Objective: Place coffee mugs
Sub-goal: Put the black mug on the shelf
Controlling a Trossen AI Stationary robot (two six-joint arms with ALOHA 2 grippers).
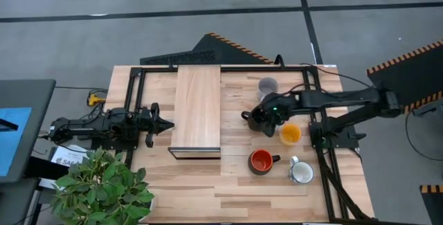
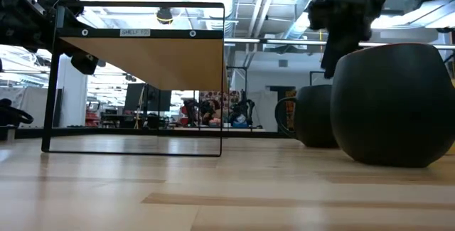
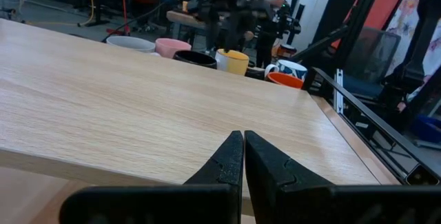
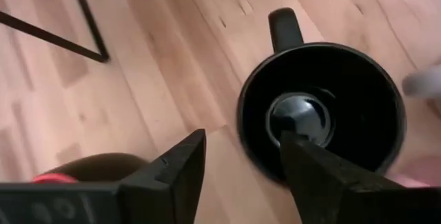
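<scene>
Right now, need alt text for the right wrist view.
The right gripper hangs open directly above a glossy black ceramic mug standing upright on the light wooden table, one finger over the rim and one outside it, handle pointing away. A thin black metal shelf frame crosses one corner.

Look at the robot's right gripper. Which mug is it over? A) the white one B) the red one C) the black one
C: the right gripper hangs open above the black mug, one finger over its mouth and the other outside its rim.
</scene>
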